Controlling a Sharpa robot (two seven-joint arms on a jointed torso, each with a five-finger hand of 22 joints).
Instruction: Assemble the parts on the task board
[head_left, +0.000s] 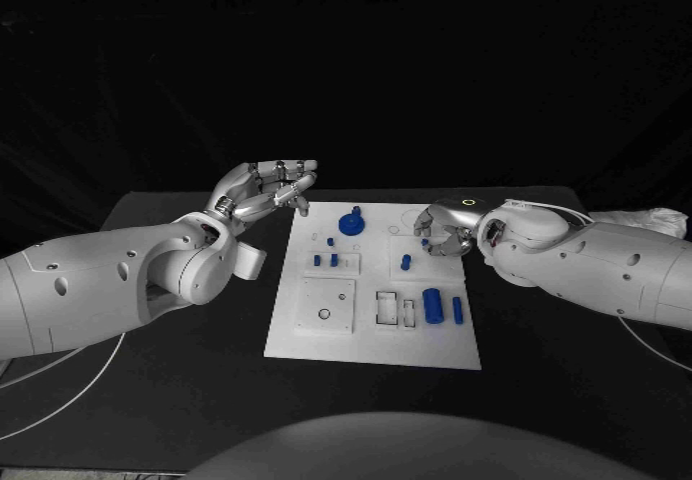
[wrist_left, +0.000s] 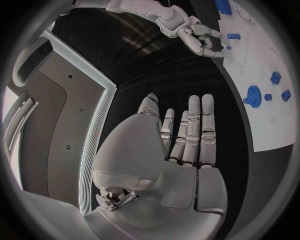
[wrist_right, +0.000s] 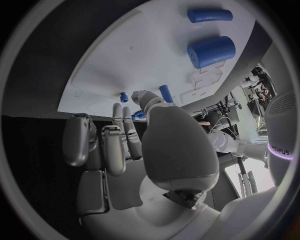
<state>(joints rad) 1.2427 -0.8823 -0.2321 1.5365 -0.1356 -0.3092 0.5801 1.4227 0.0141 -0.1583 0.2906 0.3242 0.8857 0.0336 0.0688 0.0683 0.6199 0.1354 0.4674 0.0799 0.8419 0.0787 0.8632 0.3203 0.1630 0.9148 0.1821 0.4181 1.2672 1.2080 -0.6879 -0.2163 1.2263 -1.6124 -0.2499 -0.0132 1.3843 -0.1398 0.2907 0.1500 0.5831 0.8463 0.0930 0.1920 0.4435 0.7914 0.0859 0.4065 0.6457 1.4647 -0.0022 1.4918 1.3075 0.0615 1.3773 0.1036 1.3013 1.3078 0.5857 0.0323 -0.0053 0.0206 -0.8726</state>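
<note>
A: Which step is this?

B: Early, I'd judge. The board (head_left: 378, 340) lies in the middle of the table (head_left: 173, 360), and most parts lie loose on it: a fat cylinder (head_left: 433, 300) and a thin rod (head_left: 459, 309) at the near right, a short peg (head_left: 407, 263) mid-board. Only the gear (head_left: 352, 221), at the far end, and the two small blocks left of centre look seated.

A: And the hands?

B: The right hand (head_left: 443, 231) is at the board's far right edge, fingers curled down toward a small blue piece (head_left: 426, 241) there. It does not pinch that piece yet; the fingers are still part open. In the right wrist view the fingers (wrist_right: 119, 135) point at the board with small blue bits (wrist_right: 124, 96) just beyond the tips. The left hand (head_left: 270, 189) hangs off the far left corner, fingers together, holding nothing; the left wrist view shows its fingers (wrist_left: 192, 130) straight and bare.

A: Next move?

B: Probably a sure pinch on that piece, then a lift clear of the peg beside it and a straight set-down into its seat.

A: How do the parts look?

B: Solid blue, smooth, small against the white plate. The cylinder could roll.
</note>
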